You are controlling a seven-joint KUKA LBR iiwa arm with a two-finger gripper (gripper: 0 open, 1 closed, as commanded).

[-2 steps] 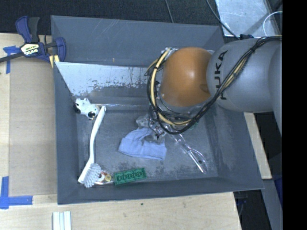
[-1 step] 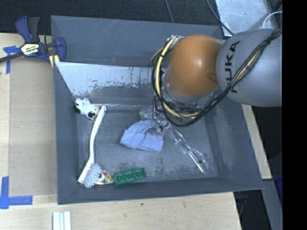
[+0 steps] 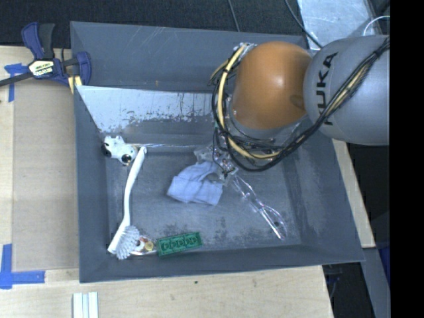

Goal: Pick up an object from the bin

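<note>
Nearest to the camera is the round orange cover on the grey arm, which comes in from the right and hangs over the back half of the bin.

Under that cover sits the end effector, low down near the bin floor. I cannot tell if it is wide or narrow, because the cover and the wires hide most of it. It is right at the top right edge of a crumpled blue cloth in the middle of the bin. I cannot tell if it touches the cloth.

Just to the right lies a clear plastic thing. Farther left is a white brush with a long handle. A small black and white toy is by the top of the handle, and a flat green block is near the bristles.

I think the job has only begun. Nothing is lifted, and all the things lie on the bin floor. Grabbing and lifting are left to do.

The bin rests on a pale surface. Behind it the room is dark, with thin black cables
</note>
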